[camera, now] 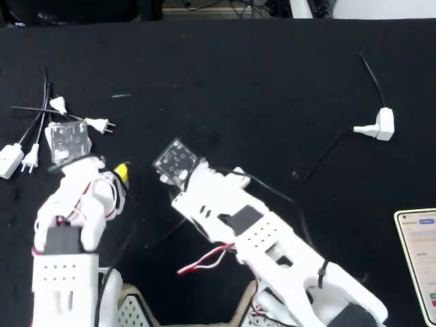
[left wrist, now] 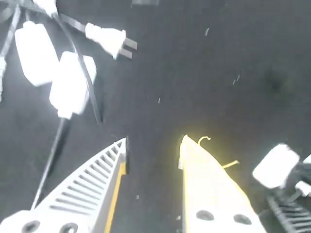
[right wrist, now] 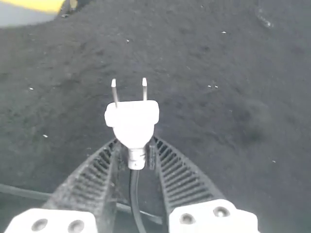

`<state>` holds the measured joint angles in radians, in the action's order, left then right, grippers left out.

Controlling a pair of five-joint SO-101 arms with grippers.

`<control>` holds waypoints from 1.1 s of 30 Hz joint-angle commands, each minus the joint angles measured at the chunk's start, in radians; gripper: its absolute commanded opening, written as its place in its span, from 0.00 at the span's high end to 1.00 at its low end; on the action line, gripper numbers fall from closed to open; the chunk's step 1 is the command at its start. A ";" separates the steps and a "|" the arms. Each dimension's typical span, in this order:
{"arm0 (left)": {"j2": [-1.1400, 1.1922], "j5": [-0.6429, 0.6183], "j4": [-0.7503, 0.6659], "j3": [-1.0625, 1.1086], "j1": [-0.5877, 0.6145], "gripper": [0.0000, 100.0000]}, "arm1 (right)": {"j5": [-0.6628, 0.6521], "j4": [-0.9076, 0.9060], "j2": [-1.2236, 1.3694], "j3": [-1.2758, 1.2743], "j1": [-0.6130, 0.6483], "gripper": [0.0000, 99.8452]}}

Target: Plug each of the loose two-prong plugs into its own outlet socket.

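Right gripper (right wrist: 132,145): fingers clamped on the neck of a white two-prong plug (right wrist: 132,118), at lower centre of the right wrist frame. Both prongs are bare and point away from the gripper over the black table cloth (right wrist: 233,73). The plug's black cable (right wrist: 134,194) runs back between the fingers.

Left gripper (left wrist: 153,141): fingers apart, nothing between them. One is the white ribbed finger (left wrist: 92,179), the other the yellow finger (left wrist: 209,184). They sit in the lower half of the left wrist frame, over bare cloth.

Farther off, at the upper left of that frame, a loose plug (left wrist: 106,39) lies flat with its prongs toward frame right. Just beside it a white block (left wrist: 73,85) touches a second white block (left wrist: 33,51). A black lead (left wrist: 90,92) crosses the first block.

High view, lower right edge: a phone (camera: 417,259) with a lit screen, its print too small to read. Red and white wires (camera: 204,259) hang under the arm at centre.

Left edge, upper half: several small white plugs in a cluster (camera: 99,125) on tangled black leads.

Right side, upper half, well apart from both arms: a white outlet socket (camera: 386,122) with a white plug body (camera: 364,129) against its side. Seated or merely butted, cannot tell.
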<state>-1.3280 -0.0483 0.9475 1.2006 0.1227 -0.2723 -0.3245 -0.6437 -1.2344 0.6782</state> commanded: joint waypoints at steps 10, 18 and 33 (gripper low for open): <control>-0.224 0.032 0.006 0.094 -0.243 0.81 | 0.014 0.069 -0.035 -0.024 0.063 0.99; -0.224 0.112 -0.055 0.202 -0.236 0.81 | 0.015 0.060 -0.044 -0.019 0.063 0.99; -0.224 0.133 -0.100 0.254 -0.174 0.81 | 0.080 0.058 -0.056 0.008 0.064 0.99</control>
<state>-1.5443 0.0744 0.8539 1.4599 -0.0598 -0.2002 -0.2816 -0.6437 -1.2620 0.7258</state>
